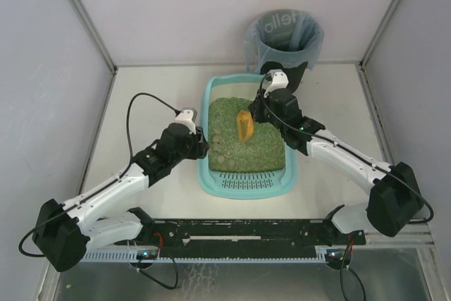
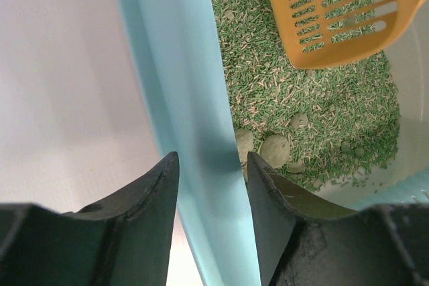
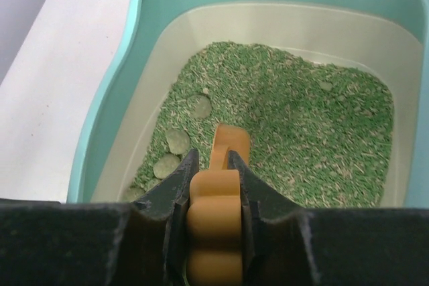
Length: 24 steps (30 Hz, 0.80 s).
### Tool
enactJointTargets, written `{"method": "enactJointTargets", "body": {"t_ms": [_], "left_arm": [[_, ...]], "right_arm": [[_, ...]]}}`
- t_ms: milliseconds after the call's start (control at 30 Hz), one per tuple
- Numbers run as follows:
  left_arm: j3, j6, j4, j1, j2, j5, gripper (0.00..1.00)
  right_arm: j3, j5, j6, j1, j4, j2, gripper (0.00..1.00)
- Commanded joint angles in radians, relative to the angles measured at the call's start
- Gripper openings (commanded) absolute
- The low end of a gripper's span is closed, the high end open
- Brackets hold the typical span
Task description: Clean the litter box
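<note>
on the left, the left arm (image 1: 113, 192) stretched from the near edge across the white counter (image 1: 141, 96). the left fingers (image 1: 203, 144) sat at the left wall of the box (image 1: 211, 185), about halfway along it. in the left wrist view they were still partly open around that wall. one finger was outside over the counter, the other was inside just above the litter (image 1: 264, 149), and neither was clamped on the teal plastic.

the box lay in the middle of the counter, its long side running away from the arm bases, with its slotted ledge (image 1: 245, 180) at the near end. green litter filled the rest of it. several rounded grey-green clumps (image 1: 220, 139) lay along the inside of the left wall, near the inner finger.

the orange scoop (image 1: 244, 126) stood tilted in the far half of the box, slotted blade down toward the litter. whether its edge touched the litter could not be told.

the right fingers (image 1: 256, 111) were clamped on the scoop's handle, one on each side, as the right wrist view showed. the right arm (image 1: 345, 156) ran from the near right corner to the far right part of the box.

the round black bin (image 1: 285, 40), lined with a blue-grey bag, stood at the far edge just beyond the box's far right corner.
</note>
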Motion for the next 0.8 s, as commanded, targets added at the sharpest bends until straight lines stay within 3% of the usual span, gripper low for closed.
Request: {"method": "enactJointTargets", "body": {"t_ms": [0,433,767], "left_arm": [[0.066,0.031,0.001,0.004,0.031,0.022,0.48],[0.085,0.046,-0.018,0.004,0.068,0.017,0.44],[0.114,0.055,-0.036,0.004,0.098,0.018,0.41]], "right_arm": [[0.075,-0.041,0.041,-0.019,0.095,0.057,0.00],[0.283,-0.050,-0.021,-0.059,0.098,0.316,0.00],[0.402,-0.163,-0.025,-0.052,-0.073,0.467,0.00]]}}
